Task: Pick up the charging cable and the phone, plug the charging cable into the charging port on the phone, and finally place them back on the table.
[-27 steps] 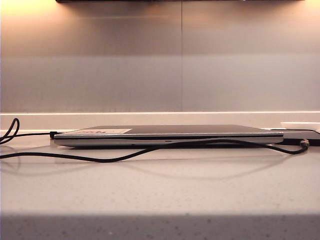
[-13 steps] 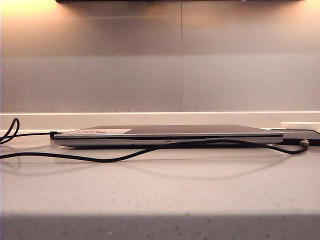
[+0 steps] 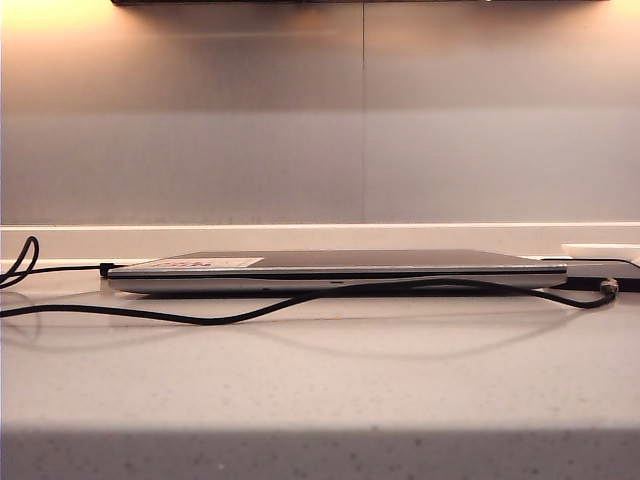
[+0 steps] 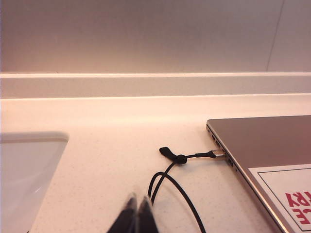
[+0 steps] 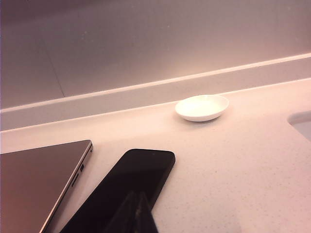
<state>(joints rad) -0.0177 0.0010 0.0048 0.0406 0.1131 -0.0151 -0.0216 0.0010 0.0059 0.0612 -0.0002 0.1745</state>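
Your left gripper point(image 4: 135, 216) hangs above the worktop point(image 3: 320, 380), jaws almost together, near a second black cord point(image 4: 167, 182) plugged into the laptop point(image 3: 335, 268). Your right gripper point(image 5: 137, 213), jaws together, hangs over the phone point(image 5: 131, 182), flat beside the laptop. The charging cable point(image 3: 300, 303) trails along the laptop's front, connector tip point(image 3: 609, 285) at far right.

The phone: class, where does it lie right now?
In the right wrist view the phone lies flat on the table, just beside the closed laptop, nearer than the white dish.
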